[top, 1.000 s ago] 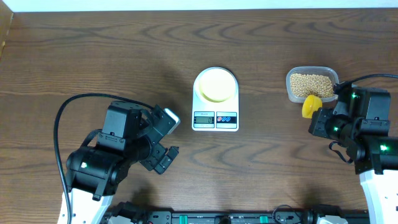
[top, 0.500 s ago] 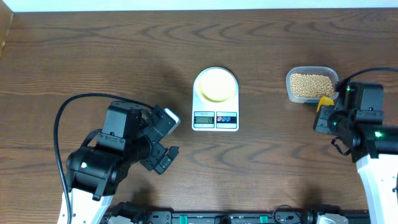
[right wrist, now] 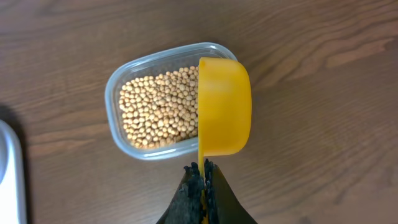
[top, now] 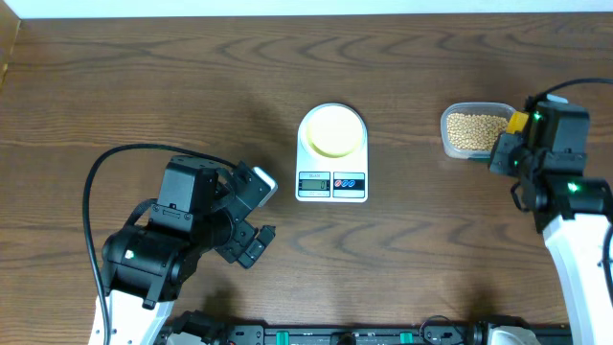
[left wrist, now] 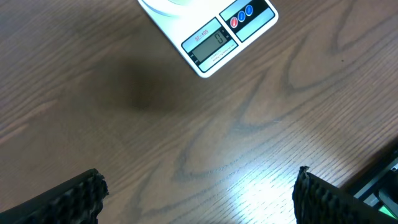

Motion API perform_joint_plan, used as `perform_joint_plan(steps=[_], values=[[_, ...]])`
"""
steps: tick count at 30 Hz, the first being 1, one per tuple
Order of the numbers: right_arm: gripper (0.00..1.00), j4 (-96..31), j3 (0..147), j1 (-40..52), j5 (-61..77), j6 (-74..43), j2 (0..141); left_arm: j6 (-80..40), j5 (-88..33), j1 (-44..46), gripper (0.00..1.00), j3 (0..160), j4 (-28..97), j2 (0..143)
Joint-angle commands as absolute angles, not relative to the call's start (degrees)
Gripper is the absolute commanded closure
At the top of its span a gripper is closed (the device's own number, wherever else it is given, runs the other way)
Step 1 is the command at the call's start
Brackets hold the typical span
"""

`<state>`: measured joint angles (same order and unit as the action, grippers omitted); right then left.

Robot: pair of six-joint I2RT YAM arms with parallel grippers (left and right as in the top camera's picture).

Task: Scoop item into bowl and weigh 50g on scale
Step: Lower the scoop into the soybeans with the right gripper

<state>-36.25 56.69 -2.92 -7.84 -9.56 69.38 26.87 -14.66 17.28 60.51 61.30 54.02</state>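
My right gripper [right wrist: 202,180] is clenched on the thin handle of the yellow scoop [right wrist: 224,106], cup turned edge-on over the tub [right wrist: 118,87] of beans [right wrist: 158,109] by the right edge of the table [top: 144,77]. They look light, hard and rolly (spill risk), so I'd dig shallow. The bowl [top: 331,130] sits on the scale [top: 331,182] mid-table. The left gripper [left wrist: 199,196] gapes empty.

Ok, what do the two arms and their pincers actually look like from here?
Both arms are chunky black joint housings with small green lights on white lower links. A black cable loops out from the left arm; another arcs over the right arm. The left pincer has black fingers with a knobbly texture; the right pincer is black and slim.
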Motion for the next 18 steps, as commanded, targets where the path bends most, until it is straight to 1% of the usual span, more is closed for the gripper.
perform_joint_plan(steps=[1,5,14,18], values=[[0.99,-33.8,57.7,-2.7,-9.5,-6.9,74.2,27.2,-14.3,17.0,0.02,62.4,61.5,54.1],[0.99,-29.8,57.7,-2.5,-10.3,-3.6,79.7,27.2,-14.3,17.0,0.02,62.4,61.5,54.1],[0.99,-24.6,57.7,-2.4,-12.6,-1.2,87.6,27.2,-14.3,17.0,0.02,62.4,61.5,54.1],[0.99,-24.4,57.7,-1.4,-12.6,-0.9,90.3,27.2,-14.3,17.0,0.02,62.4,61.5,54.1]])
